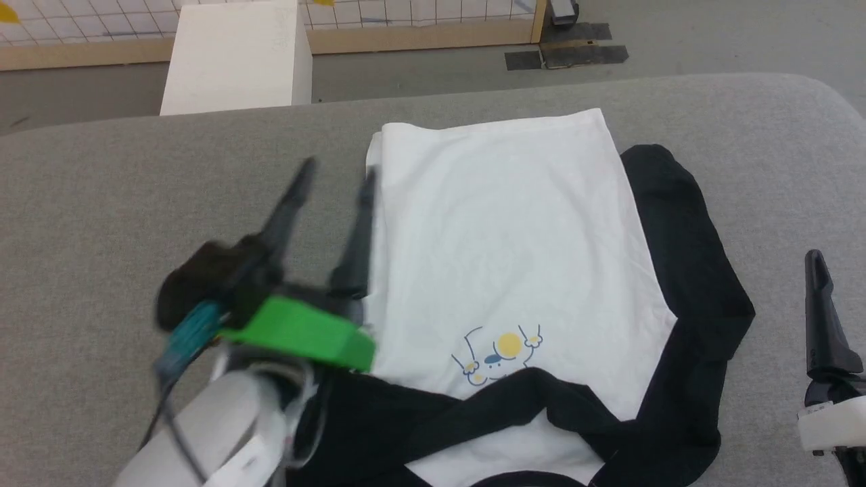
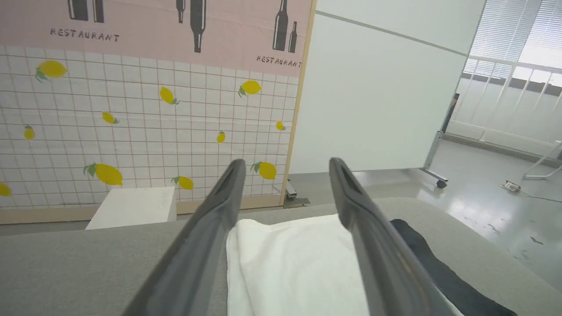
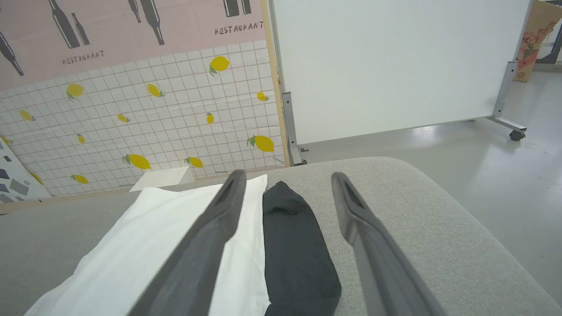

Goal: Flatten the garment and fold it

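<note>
grey padded table (image 1: 101,203), with a white t-shirt (image 1: 500,237) lying flat across its middle, left edge doubled over, one black sleeve spread out to the right, more black cloth bunched just below the small chest print at the near end. left gripper (image 1: 337,172) beside the folded left edge, jaws wide, holding nothing. right gripper (image 3: 287,176) apart from the sleeve, jaws wide, empty.
</note>
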`<state>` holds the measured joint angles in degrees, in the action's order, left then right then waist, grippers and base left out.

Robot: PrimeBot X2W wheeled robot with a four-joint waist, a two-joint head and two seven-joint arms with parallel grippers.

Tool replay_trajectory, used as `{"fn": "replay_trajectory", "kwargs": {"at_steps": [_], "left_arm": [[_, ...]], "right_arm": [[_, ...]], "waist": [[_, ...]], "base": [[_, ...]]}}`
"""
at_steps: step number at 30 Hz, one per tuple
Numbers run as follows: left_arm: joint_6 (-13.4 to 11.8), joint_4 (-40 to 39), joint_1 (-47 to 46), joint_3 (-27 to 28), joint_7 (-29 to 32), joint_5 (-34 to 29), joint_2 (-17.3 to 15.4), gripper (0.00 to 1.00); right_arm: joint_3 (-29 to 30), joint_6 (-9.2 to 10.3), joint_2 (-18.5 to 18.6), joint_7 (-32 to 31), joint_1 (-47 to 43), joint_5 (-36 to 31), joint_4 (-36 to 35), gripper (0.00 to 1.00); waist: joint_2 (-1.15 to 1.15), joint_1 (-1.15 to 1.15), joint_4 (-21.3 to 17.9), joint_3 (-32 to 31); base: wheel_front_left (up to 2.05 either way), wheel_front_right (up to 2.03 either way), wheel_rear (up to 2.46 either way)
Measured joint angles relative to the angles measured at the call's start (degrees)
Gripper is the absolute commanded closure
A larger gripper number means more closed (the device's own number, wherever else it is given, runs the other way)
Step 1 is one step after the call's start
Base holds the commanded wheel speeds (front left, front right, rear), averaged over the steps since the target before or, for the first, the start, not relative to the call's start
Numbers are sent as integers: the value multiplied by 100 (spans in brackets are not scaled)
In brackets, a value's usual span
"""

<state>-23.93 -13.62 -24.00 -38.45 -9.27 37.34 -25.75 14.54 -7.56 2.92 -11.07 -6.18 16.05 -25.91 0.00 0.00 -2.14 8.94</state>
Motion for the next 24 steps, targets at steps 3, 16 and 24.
{"fn": "replay_trajectory", "kwargs": {"at_steps": [3,16,24], "left_arm": [[-353,-394,730,457,-286,31,-374,0],[-510,-937,2532,1526,-545,-860,-319,0],[308,-714,2691,2058,-545,-1468,550,0]], "right_arm": [[-16,0,1,8,-39,47,23,0],[-71,0,0,162,-244,279,299,0],[-125,0,0,283,-159,299,431,0]], "waist": [[0,0,18,-18],[0,0,196,74],[0,0,247,362]], "base": [[0,0,0],[0,0,0],[0,0,0]]}}
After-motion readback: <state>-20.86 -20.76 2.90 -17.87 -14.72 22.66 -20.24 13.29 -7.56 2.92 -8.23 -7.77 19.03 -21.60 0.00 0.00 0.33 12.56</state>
